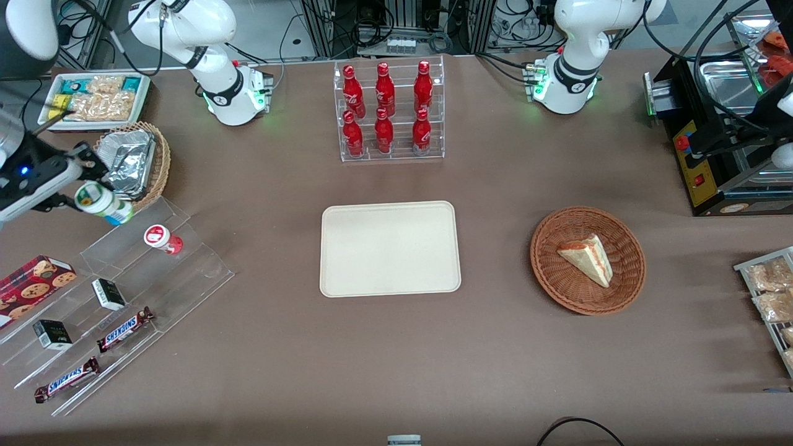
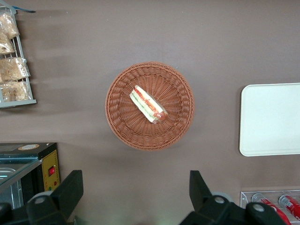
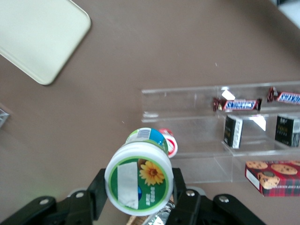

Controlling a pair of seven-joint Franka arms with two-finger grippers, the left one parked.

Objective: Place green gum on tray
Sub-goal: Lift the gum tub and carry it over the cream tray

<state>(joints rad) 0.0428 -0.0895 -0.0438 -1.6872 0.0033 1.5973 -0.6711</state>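
My right gripper [image 1: 87, 189] is shut on the green gum [image 1: 103, 202], a small bottle with a white lid and a green mark. I hold it in the air above the top step of the clear stepped rack [image 1: 124, 297], at the working arm's end of the table. In the right wrist view the gum's lid [image 3: 138, 178] sits between the two black fingers [image 3: 97, 193]. The cream-beige tray [image 1: 390, 248] lies flat in the middle of the table, bare; its corner shows in the right wrist view [image 3: 42, 37].
A red-lidded gum bottle [image 1: 163, 238] lies on the rack's middle step. Snickers bars [image 1: 124, 329] and small black boxes [image 1: 108, 293] sit on the lower steps, and a cookie box on the top step. A wicker basket with foil [image 1: 133, 162] is beside the gripper. A cola bottle rack [image 1: 389, 111] stands farther back than the tray.
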